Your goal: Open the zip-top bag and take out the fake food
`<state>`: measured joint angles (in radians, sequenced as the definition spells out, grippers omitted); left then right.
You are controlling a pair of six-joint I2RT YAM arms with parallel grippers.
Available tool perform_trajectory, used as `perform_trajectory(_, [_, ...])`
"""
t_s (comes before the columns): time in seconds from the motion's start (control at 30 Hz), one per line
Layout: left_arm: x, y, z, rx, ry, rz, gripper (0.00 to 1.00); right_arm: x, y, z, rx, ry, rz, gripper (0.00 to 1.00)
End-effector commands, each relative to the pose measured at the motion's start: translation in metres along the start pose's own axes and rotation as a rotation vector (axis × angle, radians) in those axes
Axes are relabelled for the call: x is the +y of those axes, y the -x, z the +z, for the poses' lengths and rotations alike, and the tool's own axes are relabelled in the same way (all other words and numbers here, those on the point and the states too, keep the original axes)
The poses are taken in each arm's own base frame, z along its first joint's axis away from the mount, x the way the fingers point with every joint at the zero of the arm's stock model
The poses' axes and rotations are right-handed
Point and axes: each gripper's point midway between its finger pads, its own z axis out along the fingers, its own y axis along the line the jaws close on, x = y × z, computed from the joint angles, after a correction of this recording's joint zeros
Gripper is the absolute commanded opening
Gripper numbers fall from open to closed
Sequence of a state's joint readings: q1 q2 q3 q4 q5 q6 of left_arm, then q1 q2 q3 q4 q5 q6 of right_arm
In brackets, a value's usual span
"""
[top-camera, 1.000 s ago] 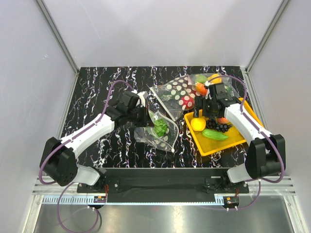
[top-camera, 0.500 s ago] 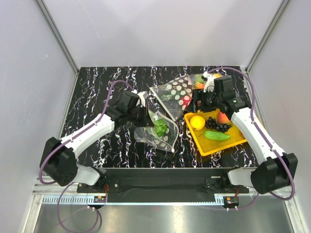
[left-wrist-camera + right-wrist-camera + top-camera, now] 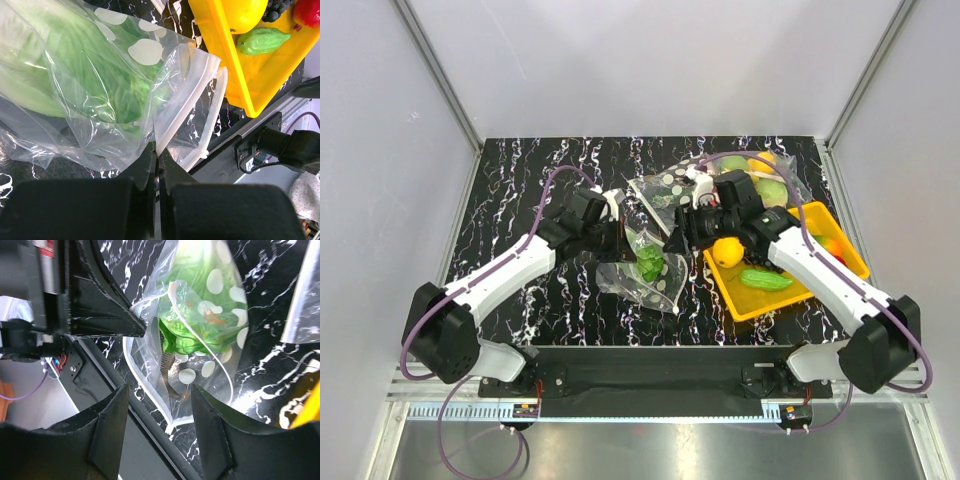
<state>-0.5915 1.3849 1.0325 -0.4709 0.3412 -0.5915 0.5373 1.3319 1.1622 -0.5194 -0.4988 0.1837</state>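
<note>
The zip-top bag (image 3: 658, 285), clear with white dots, lies at the table's middle with its mouth open. My left gripper (image 3: 618, 241) is shut on the bag's zip strip (image 3: 172, 122), its fingertips pinching the edge (image 3: 156, 154). The green lettuce (image 3: 650, 263) is inside the bag and takes up the upper left of the left wrist view (image 3: 85, 75). The silver-grey fish (image 3: 171, 371) lies under the lettuce (image 3: 186, 330) near the mouth. My right gripper (image 3: 674, 240) is open and empty, hovering over the bag's mouth (image 3: 160, 395). The yellow lemon (image 3: 727, 251) sits in the yellow tray.
The yellow tray (image 3: 843, 248) at the right also holds a green cucumber (image 3: 763, 279), with black grapes (image 3: 276, 9) beside the lemon. A dark polka-dot bag (image 3: 670, 185) and a clear bag of fruit (image 3: 772, 188) lie behind my right arm. The table's front rail (image 3: 150, 440) is just below the bag.
My right gripper has swung left from the tray and now hangs open over the bag's mouth. The lemon stays in the tray. My left gripper has not moved.
</note>
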Motion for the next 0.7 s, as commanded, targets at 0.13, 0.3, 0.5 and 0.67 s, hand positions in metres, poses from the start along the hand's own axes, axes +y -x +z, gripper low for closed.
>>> perform_trajectory(0.13, [-0.018,0.020,-0.007,-0.040,-0.051,0.033,0.00,0.004,-0.010,0.038,0.067,0.025,-0.009,0.64])
perform_trajectory(0.3, [-0.020,0.023,-0.008,-0.046,-0.053,0.032,0.00,0.001,-0.024,0.055,0.098,0.017,0.037,0.66])
perform_trajectory(0.5, [-0.023,0.025,-0.007,-0.038,-0.059,0.042,0.00,-0.007,-0.032,0.076,0.114,-0.020,0.087,0.72])
perform_trajectory(0.67, [-0.025,0.027,-0.008,-0.038,-0.059,0.043,0.00,-0.012,-0.041,0.092,0.128,-0.039,0.088,0.75])
